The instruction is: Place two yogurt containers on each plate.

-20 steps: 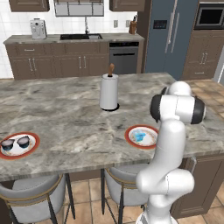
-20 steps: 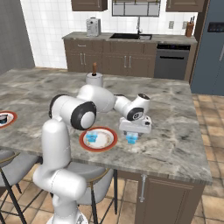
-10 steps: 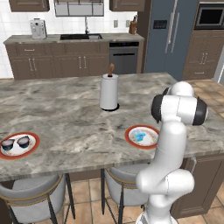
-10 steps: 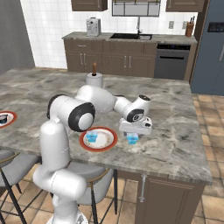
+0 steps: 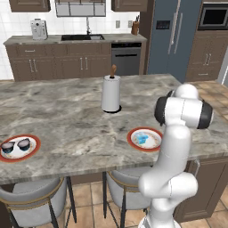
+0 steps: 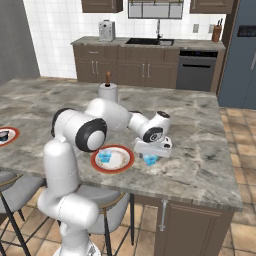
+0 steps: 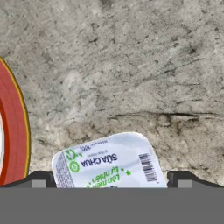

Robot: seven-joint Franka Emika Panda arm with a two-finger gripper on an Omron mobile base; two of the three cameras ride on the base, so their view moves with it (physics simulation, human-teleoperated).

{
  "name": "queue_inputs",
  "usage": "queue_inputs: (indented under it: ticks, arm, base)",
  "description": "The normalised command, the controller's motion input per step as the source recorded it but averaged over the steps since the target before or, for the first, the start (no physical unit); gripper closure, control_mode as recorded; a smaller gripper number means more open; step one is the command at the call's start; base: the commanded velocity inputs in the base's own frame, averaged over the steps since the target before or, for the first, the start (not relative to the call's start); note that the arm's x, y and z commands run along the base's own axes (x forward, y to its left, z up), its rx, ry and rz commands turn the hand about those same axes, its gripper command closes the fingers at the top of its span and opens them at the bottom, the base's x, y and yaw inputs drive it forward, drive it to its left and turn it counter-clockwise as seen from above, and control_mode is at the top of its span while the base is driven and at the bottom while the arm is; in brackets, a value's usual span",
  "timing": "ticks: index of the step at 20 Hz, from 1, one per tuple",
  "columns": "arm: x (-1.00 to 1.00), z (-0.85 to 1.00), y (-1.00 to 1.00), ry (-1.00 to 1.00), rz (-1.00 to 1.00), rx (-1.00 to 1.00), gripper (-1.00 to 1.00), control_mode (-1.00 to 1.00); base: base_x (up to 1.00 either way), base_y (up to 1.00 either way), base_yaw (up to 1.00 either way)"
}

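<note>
A light blue yogurt container (image 6: 149, 160) with a printed foil top (image 7: 109, 162) stands on the counter just right of the near plate (image 6: 121, 165). My gripper (image 6: 150, 156) hangs low over it, open, and a fingertip (image 7: 42, 179) shows at each side of the cup. On that red-rimmed plate (image 5: 133, 135) sits another light blue yogurt container (image 6: 104, 157), also seen as a cup (image 5: 143, 139) beside the arm. The far left plate (image 5: 32, 147) holds two dark navy cups (image 5: 15, 145). The near plate's rim (image 7: 12, 144) curves along the left of the hand view.
A tall white paper-towel roll (image 5: 111, 93) stands mid-counter behind the near plate. The marble counter's front edge (image 6: 190, 192) runs close below the gripper, with stools (image 5: 33, 202) tucked under it. Cabinets, a sink and a fridge line the back wall.
The hand has sunk a little further over the light blue cup on the counter. Its jaws stay wide apart and the cups and plates have not moved.
</note>
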Motion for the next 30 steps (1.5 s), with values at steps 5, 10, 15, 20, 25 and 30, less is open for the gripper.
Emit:
queue_inputs:
  ticks: [5,10,15,20,25,30]
  arm:
    - [-0.33,-0.13,0.00,-0.05,0.00,0.00,-1.00,-1.00]
    - [-0.02,0.00,0.00,-0.02,0.00,0.00,-1.00,-1.00]
    - [0.18,0.00,0.07,-0.02,0.00,0.00,-1.00,-1.00]
    - [0.22,0.00,0.00,0.00,0.00,0.00,-1.00,-1.00]
    - [0.05,0.00,-0.06,0.00,0.00,0.01,-1.00,-1.00]
    - [0.00,0.00,0.00,0.00,0.00,0.00,1.00,-1.00]
  base:
    - [0.00,0.00,0.00]
    - [0.00,0.00,0.00]
    - [0.00,0.00,0.00]
    - [0.00,0.00,0.00]
    - [0.00,0.00,0.00]
    - [0.00,0.00,0.00]
